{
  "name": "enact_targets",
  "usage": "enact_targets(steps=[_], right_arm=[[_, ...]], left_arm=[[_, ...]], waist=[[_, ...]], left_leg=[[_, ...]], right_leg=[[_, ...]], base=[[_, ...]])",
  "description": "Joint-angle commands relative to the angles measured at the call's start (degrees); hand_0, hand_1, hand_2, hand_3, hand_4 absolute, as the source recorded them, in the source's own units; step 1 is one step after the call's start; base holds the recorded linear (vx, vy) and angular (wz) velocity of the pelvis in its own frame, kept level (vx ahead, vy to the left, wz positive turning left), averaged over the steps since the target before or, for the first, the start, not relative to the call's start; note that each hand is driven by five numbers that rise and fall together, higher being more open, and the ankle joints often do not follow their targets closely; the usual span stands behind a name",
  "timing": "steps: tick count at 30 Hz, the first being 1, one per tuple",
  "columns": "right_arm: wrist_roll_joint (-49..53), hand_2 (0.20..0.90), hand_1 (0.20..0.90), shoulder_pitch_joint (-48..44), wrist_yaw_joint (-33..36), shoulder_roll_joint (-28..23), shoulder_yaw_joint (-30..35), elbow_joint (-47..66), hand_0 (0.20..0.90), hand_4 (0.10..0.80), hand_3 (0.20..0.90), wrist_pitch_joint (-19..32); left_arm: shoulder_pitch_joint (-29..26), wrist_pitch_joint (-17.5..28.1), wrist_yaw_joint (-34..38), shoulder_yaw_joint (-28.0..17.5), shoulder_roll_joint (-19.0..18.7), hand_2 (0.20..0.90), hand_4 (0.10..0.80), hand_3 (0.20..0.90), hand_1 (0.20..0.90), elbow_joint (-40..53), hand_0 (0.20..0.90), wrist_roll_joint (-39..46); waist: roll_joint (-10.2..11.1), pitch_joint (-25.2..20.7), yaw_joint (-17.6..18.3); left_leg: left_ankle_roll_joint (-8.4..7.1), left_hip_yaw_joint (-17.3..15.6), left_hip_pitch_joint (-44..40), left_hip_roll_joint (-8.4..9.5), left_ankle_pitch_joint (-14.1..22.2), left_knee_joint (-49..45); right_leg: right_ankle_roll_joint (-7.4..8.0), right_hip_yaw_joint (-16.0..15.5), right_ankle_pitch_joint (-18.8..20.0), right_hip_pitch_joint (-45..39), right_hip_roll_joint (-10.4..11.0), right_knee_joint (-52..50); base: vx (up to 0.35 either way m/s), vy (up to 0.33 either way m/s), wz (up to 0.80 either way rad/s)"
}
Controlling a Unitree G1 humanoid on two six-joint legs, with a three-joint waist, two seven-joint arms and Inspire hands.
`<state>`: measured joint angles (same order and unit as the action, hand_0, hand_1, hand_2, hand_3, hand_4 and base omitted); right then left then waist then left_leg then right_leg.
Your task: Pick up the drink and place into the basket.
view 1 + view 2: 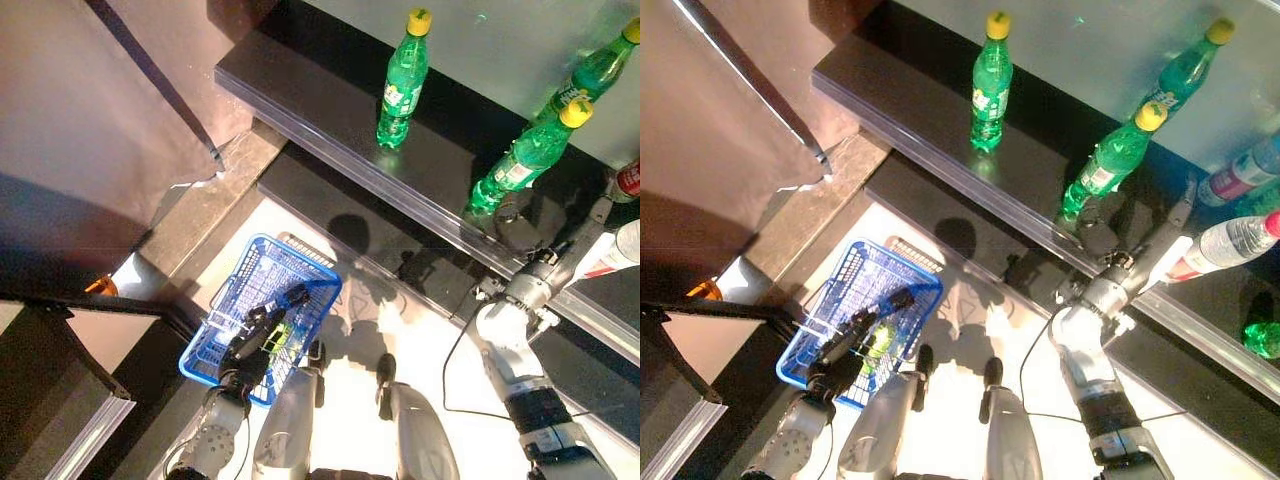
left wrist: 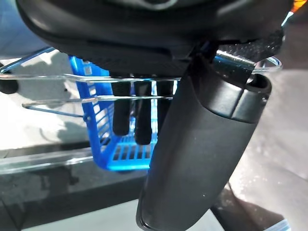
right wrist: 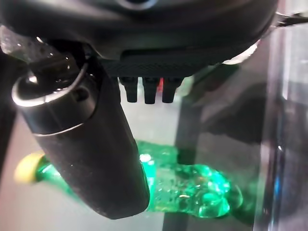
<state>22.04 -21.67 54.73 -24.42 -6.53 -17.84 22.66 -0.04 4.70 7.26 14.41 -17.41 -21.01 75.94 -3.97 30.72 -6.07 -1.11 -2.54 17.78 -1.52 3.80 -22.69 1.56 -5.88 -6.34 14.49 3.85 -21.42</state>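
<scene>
Three green drink bottles with yellow caps stand on the dark shelf (image 1: 320,100): one upright (image 1: 403,80), one leaning (image 1: 530,150) and one behind it (image 1: 600,65). My right hand (image 1: 520,225) is at the base of the leaning bottle (image 3: 192,185). It is open, with the bottle lying just past the thumb (image 3: 86,144) and the straight fingers (image 3: 149,91). Low on the left, the blue wire basket (image 1: 300,285) hangs over the floor. My left hand (image 1: 255,335) is shut on its wire handle (image 2: 57,77).
Further right on the shelf are a red-labelled bottle (image 1: 1240,175), a clear bottle with a red cap (image 1: 1230,245) and something green (image 1: 1262,338). A lower dark step (image 1: 330,215) juts out under the shelf. A brown wall (image 1: 90,120) stands at the left.
</scene>
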Motion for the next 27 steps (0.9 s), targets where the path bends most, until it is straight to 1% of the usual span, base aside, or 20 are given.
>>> enact_targets(steps=[1,4,7,11,15,22,27], right_arm=[[5.9,0.9,0.9,-6.4,-6.0,-4.2,2.7,3.3,0.9,0.8,0.9,7.7],[8.7,0.9,0.9,-8.6,-8.9,-4.6,2.8,1.3,0.9,0.8,0.9,7.9],[11.3,0.9,0.9,-10.7,-11.0,-5.3,2.0,-0.3,0.9,0.8,0.9,7.9],[13.3,0.9,0.9,-13.5,-12.0,-6.1,0.9,-3.2,0.9,0.8,0.9,8.6],[16.3,0.9,0.9,-16.7,-12.8,-7.8,0.0,-5.1,0.9,0.8,0.9,9.3],[17.7,0.9,0.9,-23.1,-13.8,-11.2,-3.6,-10.0,0.9,0.8,0.9,8.0],[18.6,0.9,0.9,-27.8,-14.2,-15.2,-5.8,-14.4,0.9,0.8,0.9,6.6]], left_arm=[[2.3,1.7,-5.0,-0.8,-5.3,0.3,0.1,0.2,0.3,13.8,0.3,-2.7],[1.4,1.3,-4.7,-0.8,-6.0,0.3,0.1,0.2,0.3,13.6,0.3,-3.0],[0.4,1.5,-4.1,-0.6,-6.7,0.3,0.1,0.2,0.3,13.2,0.3,-3.0],[-0.7,2.3,-3.8,-0.3,-7.7,0.3,0.1,0.2,0.3,12.9,0.3,-2.7],[-1.7,3.9,-3.5,0.4,-9.1,0.3,0.1,0.2,0.3,13.3,0.3,-2.5],[-3.6,6.1,-3.0,1.9,-11.0,0.3,0.1,0.2,0.3,13.0,0.3,-1.1],[-4.4,7.4,-3.1,3.1,-12.6,0.3,0.1,0.2,0.3,13.4,0.3,-0.1]], waist=[[-0.5,-2.8,-1.1],[-0.3,-2.8,-1.6],[0.0,-2.6,-1.9],[0.4,-2.1,-2.1],[1.0,-1.2,-2.4],[1.7,-0.9,-2.5],[1.9,-0.9,-2.5]], left_leg=[[-3.09,1.5,8.8,2.96,1.6,-9.5],[-2.95,1.9,8.9,3.17,2.4,-9.2],[-2.98,2.4,8.9,3.27,2.1,-8.4],[-2.77,2.5,8.9,3.34,1.9,-7.0],[-2.9,2.7,9.6,3.27,1.4,-5.9],[-3.08,2.9,12.0,3.01,0.8,-5.8],[-3.3,3.2,14.0,2.76,0.5,-6.1]], right_leg=[[1.8,-2.8,-0.3,-6.5,-1.3,2.8],[2.22,-2.8,-0.2,-5.7,-1.6,2.5],[2.8,-2.7,0.3,-4.7,-1.8,2.3],[3.4,-2.5,0.9,-3.7,-2.1,2.7],[3.88,-2.3,1.8,-2.4,-2.4,3.9],[3.82,-2.0,2.9,-0.1,-2.7,4.7],[3.64,-2.4,3.6,1.7,-2.6,5.2]], base=[[-0.007,-0.069,0.06],[-0.006,-0.063,0.06],[-0.01,-0.049,0.09],[-0.038,-0.046,0.03],[-0.074,-0.059,0.04],[-0.042,-0.027,0.0],[-0.03,-0.019,-0.02]])
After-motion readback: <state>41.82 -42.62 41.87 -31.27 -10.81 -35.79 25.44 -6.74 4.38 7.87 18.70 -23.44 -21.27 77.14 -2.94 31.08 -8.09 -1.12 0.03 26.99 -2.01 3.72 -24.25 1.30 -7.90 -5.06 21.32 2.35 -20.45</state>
